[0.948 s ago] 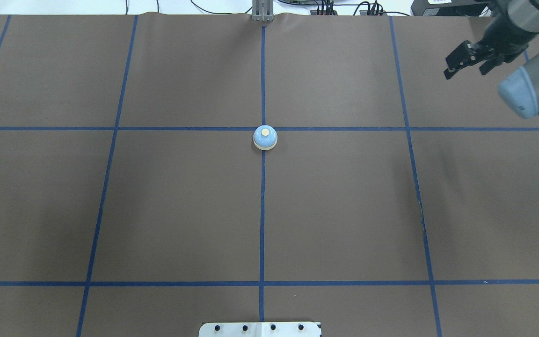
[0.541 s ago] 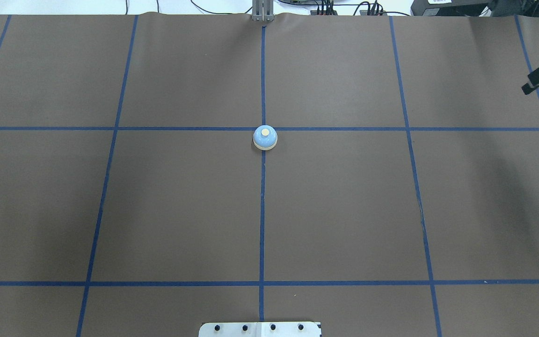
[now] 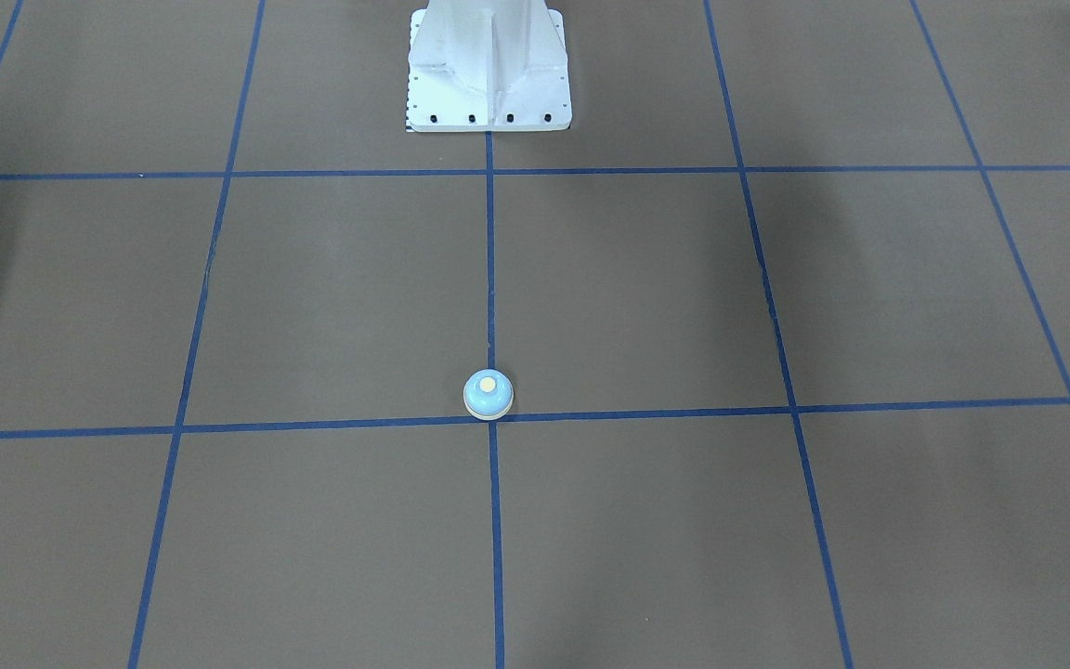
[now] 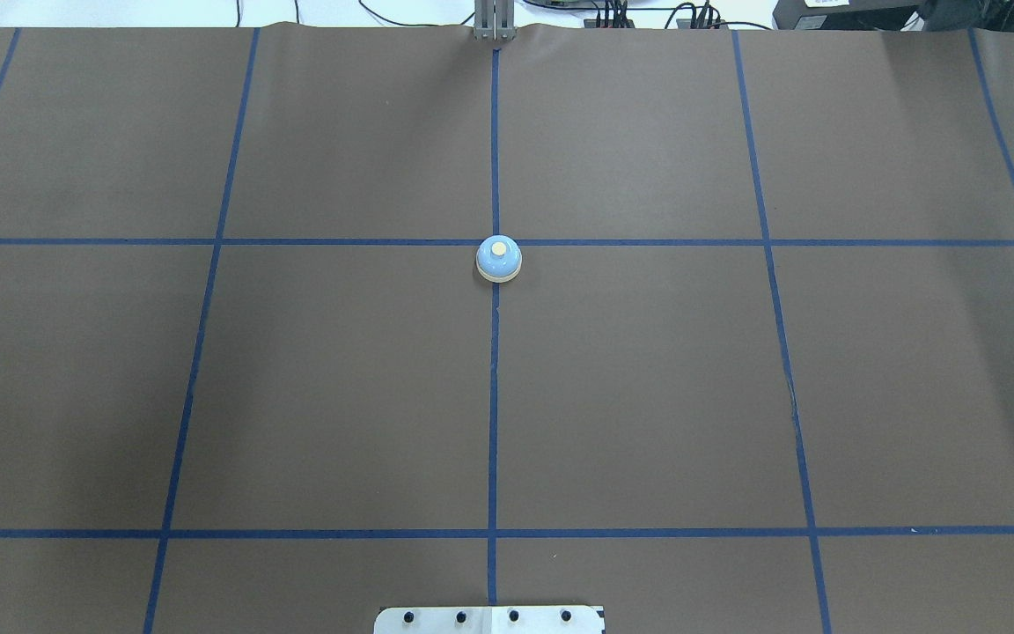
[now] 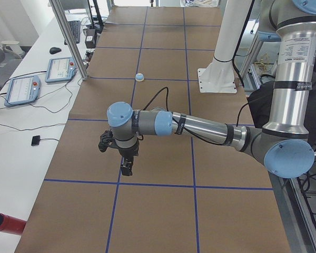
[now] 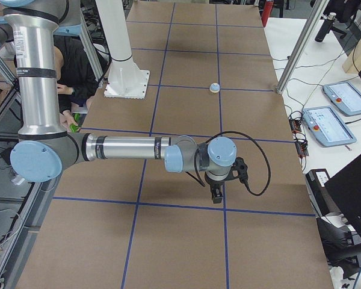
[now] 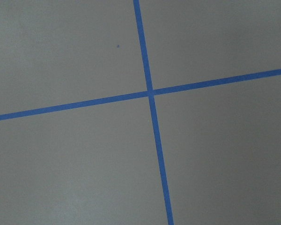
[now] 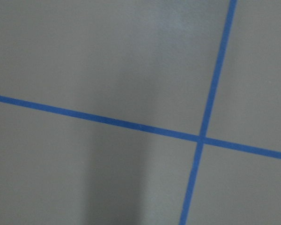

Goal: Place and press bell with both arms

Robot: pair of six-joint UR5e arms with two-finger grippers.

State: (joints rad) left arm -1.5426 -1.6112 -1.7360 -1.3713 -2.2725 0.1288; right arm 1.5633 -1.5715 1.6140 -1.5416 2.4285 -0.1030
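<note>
The light-blue bell (image 4: pixel 499 259) with its cream button stands upright at the middle crossing of the blue tape lines, also in the front view (image 3: pixel 489 394) and small in both side views (image 5: pixel 139 77) (image 6: pixel 214 88). My left gripper (image 5: pixel 115 155) hangs high over the brown table, far from the bell towards the table's left end. My right gripper (image 6: pixel 228 182) hangs well above the table towards the right end. Both show only in the side views, and both are wide open. Both wrist views show only tape crossings.
The white pedestal (image 3: pixel 489 74) stands on the robot's side of the bell. Teach pendants (image 5: pixel 59 68) (image 6: pixel 325 123) lie on the white benches past the far edge. A red cylinder (image 5: pixel 5 224) lies off the table's left end. A person (image 6: pixel 66 72) sits behind the robot.
My right arm and gripper have moved rightward out of the overhead view. The bell has not moved.
</note>
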